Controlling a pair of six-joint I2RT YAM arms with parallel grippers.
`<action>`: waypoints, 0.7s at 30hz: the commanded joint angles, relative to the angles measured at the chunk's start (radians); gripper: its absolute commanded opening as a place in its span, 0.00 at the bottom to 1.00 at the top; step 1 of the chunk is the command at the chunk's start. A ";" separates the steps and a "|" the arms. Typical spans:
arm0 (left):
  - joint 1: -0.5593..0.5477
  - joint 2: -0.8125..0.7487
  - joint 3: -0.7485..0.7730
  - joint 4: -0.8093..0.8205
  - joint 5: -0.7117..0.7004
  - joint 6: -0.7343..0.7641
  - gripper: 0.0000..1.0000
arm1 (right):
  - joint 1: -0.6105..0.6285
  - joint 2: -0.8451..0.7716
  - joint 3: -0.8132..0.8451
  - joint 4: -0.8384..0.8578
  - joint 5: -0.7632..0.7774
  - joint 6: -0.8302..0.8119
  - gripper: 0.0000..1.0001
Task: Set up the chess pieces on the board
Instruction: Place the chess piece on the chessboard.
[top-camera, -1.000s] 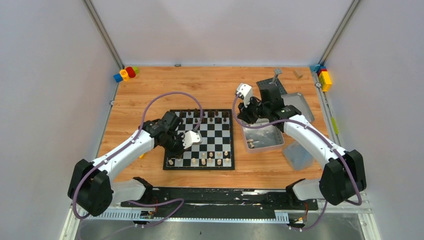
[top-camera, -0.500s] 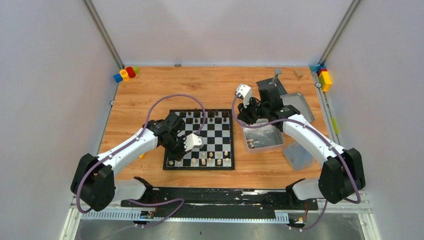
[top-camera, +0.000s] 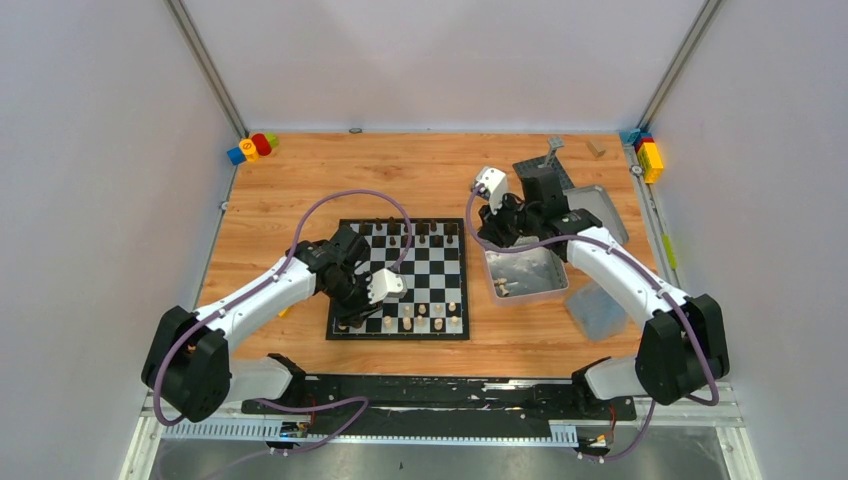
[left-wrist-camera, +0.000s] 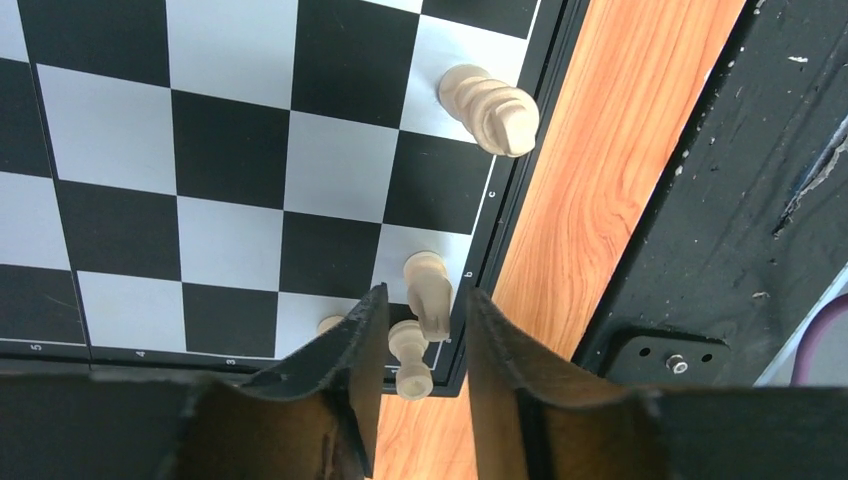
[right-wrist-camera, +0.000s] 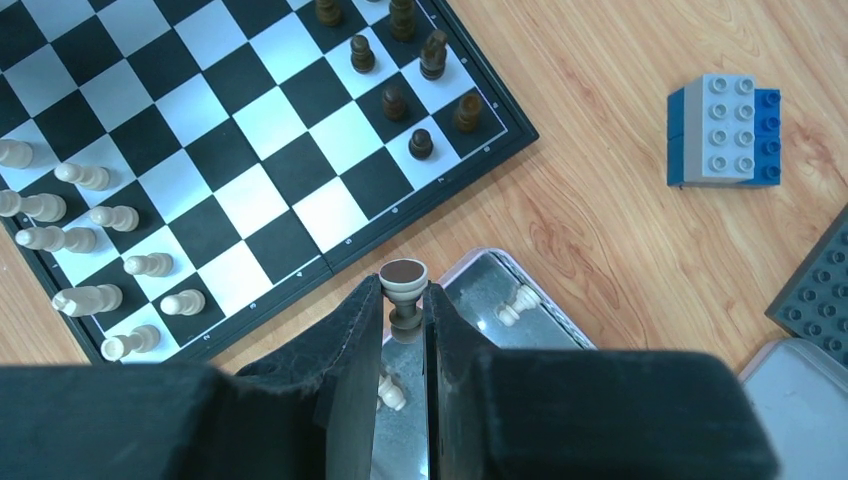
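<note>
The board (top-camera: 420, 270) lies mid-table, with dark chess pieces (top-camera: 405, 236) on its far rows and cream ones (top-camera: 420, 318) on its near rows. My left gripper (top-camera: 347, 312) hangs over the near-left corner. In the left wrist view its jaws (left-wrist-camera: 425, 295) are parted, and a cream knight stands free between them next to the corner square. Another cream piece stands just beside it. My right gripper (right-wrist-camera: 403, 288) is shut on a small chess piece (right-wrist-camera: 404, 275) above the corner of the metal tin (right-wrist-camera: 480, 290). That gripper (top-camera: 487, 240) sits right of the board.
Two cream pieces (right-wrist-camera: 520, 303) lie in the tin (top-camera: 530, 275). A grey studded plate (top-camera: 545, 170) and the tin's lid (top-camera: 600, 210) sit behind it, and a blue-grey brick (right-wrist-camera: 722, 130) lies on the wood. Coloured bricks (top-camera: 252, 147) occupy the far corners. The black base rail (left-wrist-camera: 720, 200) borders the board's near side.
The left gripper came down at the board's near-left corner and its jaws opened, leaving the cream piece standing. The right arm hardly moved and keeps its piece.
</note>
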 joint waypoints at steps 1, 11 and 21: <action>-0.007 -0.019 0.003 0.000 0.006 0.013 0.48 | -0.022 -0.030 0.008 -0.007 -0.002 -0.017 0.00; -0.006 -0.152 0.056 0.016 -0.021 -0.034 0.76 | -0.049 -0.062 0.011 -0.177 0.080 -0.109 0.00; -0.004 -0.187 0.157 0.099 -0.004 -0.172 0.98 | -0.046 0.010 0.122 -0.377 0.008 -0.132 0.00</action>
